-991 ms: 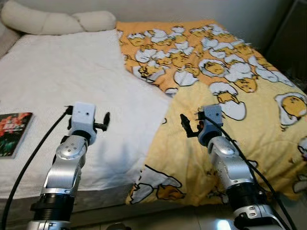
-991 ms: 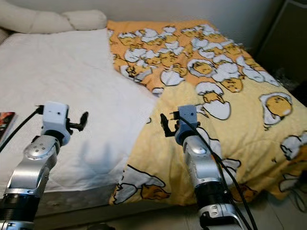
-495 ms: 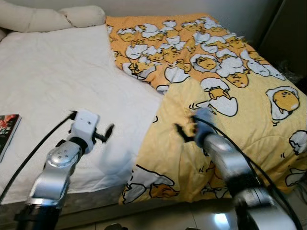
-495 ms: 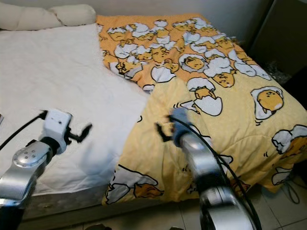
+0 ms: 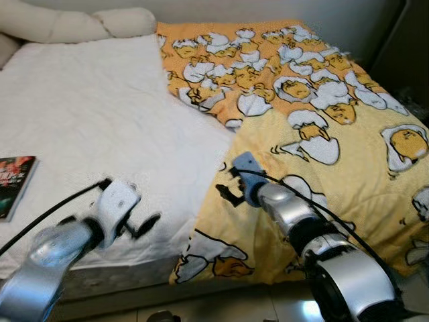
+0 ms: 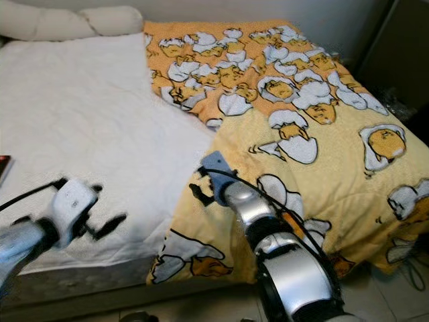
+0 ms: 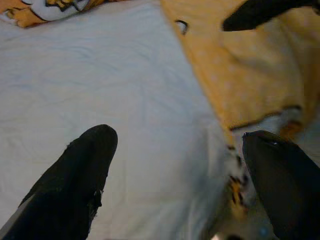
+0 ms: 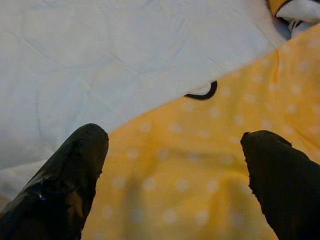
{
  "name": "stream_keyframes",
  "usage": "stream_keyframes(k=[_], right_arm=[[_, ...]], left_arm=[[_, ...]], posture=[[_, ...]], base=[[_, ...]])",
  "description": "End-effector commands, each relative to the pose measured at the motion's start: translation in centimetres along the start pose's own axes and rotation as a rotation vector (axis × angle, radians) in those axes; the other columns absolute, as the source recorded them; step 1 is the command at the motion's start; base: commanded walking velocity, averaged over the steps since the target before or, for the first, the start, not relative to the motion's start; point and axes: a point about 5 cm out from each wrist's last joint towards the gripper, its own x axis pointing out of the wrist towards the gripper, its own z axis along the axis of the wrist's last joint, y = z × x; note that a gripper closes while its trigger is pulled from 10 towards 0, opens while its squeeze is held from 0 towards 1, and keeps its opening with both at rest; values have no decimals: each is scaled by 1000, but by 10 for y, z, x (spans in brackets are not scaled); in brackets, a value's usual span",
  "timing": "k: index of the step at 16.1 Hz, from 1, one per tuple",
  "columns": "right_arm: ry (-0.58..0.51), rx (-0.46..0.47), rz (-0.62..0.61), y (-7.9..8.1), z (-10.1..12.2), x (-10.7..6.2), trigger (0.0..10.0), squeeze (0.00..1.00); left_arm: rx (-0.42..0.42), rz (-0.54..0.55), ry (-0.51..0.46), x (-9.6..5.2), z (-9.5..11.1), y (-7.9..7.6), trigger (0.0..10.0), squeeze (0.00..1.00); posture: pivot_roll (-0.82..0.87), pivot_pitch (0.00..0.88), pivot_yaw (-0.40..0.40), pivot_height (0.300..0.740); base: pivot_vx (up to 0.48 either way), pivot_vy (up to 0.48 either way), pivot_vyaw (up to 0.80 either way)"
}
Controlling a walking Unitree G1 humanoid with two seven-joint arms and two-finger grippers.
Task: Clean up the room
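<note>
Yellow blanket [image 5: 335, 154] with the egg print covers the right half of the bed [image 5: 87, 134], its folded edge running down toward the foot over the white sheet. My right hand [image 5: 226, 191] hangs spread open just above that edge, holding nothing. My left hand [image 5: 144, 225] is open too, over the sheet near the foot, and a book [image 5: 13, 184] lies at the bed's left side.

- A yellow quilt [image 5: 335, 121] printed with egg characters is spread over the bed's right half, its edge hanging down.
- A book [image 5: 12, 182] is laid flat on the white sheet [image 5: 87, 121].
</note>
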Motion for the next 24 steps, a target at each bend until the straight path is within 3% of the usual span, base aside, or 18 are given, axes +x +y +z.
stream_keyframes(k=[1, 2, 3, 5, 9, 10, 11, 12, 13, 16, 24], right_arm=[[12, -17, -3, 2, 0, 1, 10000, 694], [12, -14, 1, 3, 0, 2, 10000, 43], [19, -22, -1, 5, -2, 2, 10000, 0], [45, -53, -9, 10, -9, 3, 10000, 0], [71, -152, -49, 12, -17, 3, 10000, 0], [71, -161, -45, 11, -17, 3, 8627, 0], [75, -177, -47, 11, -17, 3, 5373, 0], [80, -202, -52, 9, -17, 2, 3294, 0], [90, -241, -83, 4, -17, 2, 0, 0], [104, -249, -94, 0, -18, 0, 0, 0], [90, -209, -64, -2, -14, 0, 0, 0]], left_arm=[[6, -11, 2, -7, 5, -1, 10000, 0], [8, -15, 6, -12, 6, -2, 10000, 0], [6, -11, 11, -15, 7, -2, 10000, 0], [2, 0, 31, -35, 13, -6, 10000, 0], [-5, 8, 46, -53, 22, -14, 10000, 0], [-5, 10, 44, -57, 26, -16, 10000, 0], [-6, 12, 43, -59, 27, -17, 10000, 0], [-8, 16, 40, -61, 29, -19, 10000, 0], [-13, 12, 38, -62, 29, -23, 10000, 0], [-26, -41, 26, -63, 32, -34, 10000, 0], [-29, -37, 42, -61, 32, -29, 10000, 0]], posture=[[109, 115, 12, 740], [125, 142, 5, 740], [135, 157, 1, 740], [172, 222, -18, 740], [215, 283, -39, 740], [223, 284, -47, 740], [226, 285, -51, 740], [225, 290, -56, 740], [218, 297, -59, 740], [206, 280, -69, 740], [190, 271, -65, 740]], base=[[0, 0, 0], [0, 0, 0], [0, 0, 0], [0, 0, 0], [0, 0, 0], [0, 0, 0], [0, 0, 0], [0, 0, 0], [0, 0, 0], [0, 0, 0], [0, 0, 0]])
